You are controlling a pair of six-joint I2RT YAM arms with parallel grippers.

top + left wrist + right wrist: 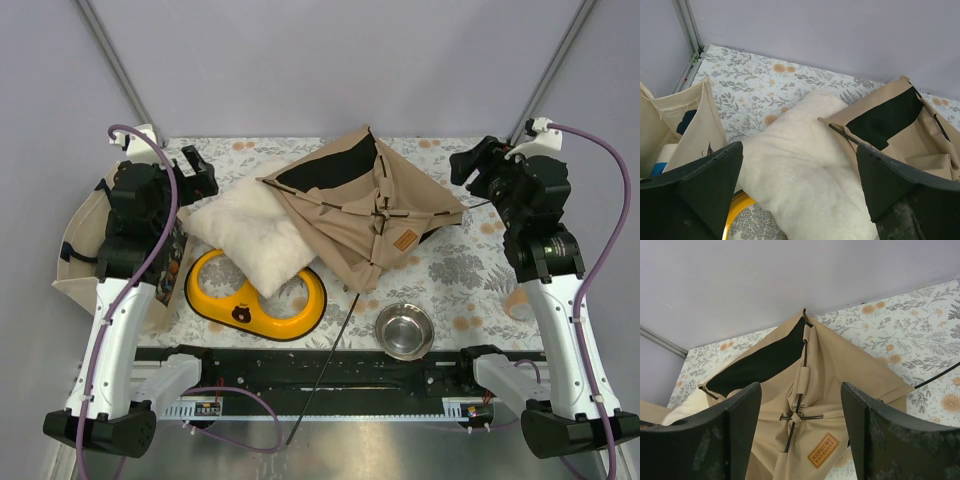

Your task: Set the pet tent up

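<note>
Top external: tent (365,215) slumped at twelve o'clock, light floppy canvas, I judge; I'd pinch a stiff pole (805,347). Left gripper (797,147) and right gripper (801,385) gape empty.

The pet tent (345,225) is tan with a black floor (760,362) (its label patch (404,241) is brown). The cushion (255,235) is white, and the tablecloth (465,270) shows grey leaves and orange flowers.
</note>
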